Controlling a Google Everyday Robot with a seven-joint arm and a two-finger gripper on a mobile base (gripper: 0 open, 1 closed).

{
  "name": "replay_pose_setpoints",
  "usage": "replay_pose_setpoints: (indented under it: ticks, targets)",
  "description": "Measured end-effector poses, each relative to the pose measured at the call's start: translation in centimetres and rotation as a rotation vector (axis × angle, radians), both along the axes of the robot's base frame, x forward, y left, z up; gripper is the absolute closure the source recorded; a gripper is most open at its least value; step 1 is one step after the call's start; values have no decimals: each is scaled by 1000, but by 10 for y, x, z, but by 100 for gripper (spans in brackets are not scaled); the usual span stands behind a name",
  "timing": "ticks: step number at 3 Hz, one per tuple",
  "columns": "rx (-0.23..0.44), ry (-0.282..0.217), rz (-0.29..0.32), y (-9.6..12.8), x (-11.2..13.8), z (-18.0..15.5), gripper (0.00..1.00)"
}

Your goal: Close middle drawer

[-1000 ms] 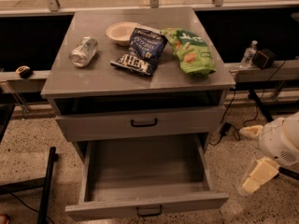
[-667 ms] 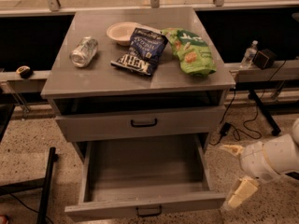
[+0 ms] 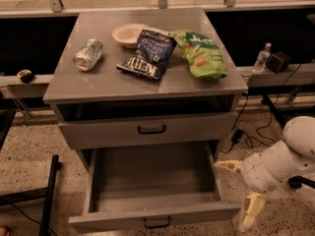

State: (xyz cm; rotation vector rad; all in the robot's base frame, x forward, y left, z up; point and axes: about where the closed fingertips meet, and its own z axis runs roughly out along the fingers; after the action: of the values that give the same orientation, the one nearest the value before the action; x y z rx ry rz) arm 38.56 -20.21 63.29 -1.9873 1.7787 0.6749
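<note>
The grey cabinet [image 3: 147,85] has a drawer with a black handle [image 3: 151,129] under its top, almost shut. Below it, the middle drawer [image 3: 152,191] is pulled far out and looks empty; its front panel [image 3: 152,218] carries a dark handle [image 3: 157,223]. My gripper [image 3: 239,188] is low on the right, just beside the open drawer's front right corner. It is open and holds nothing. One pale finger [image 3: 229,165] points toward the drawer's right side, and the other [image 3: 251,210] hangs down near the floor. My white arm [image 3: 280,161] reaches in from the right edge.
On the cabinet top lie a crushed can [image 3: 88,54], a white bowl [image 3: 129,34], a blue chip bag [image 3: 147,53] and a green chip bag [image 3: 201,53]. A water bottle [image 3: 262,58] and cables [image 3: 246,127] are on the right. A black stand [image 3: 49,195] is on the left.
My arm and gripper have moved left, from the right edge toward the open drawer's front right corner. The drawers have not moved.
</note>
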Motion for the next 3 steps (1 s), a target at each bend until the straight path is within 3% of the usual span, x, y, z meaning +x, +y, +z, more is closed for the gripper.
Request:
replay_pose_setpoints:
  ticks: [1,2,3]
  targets:
    - [75,-59,-68,12,3,-18,0]
    - [144,-182,-112,30,2,-41,16]
    - [201,-311,-121,45,1,-60,40]
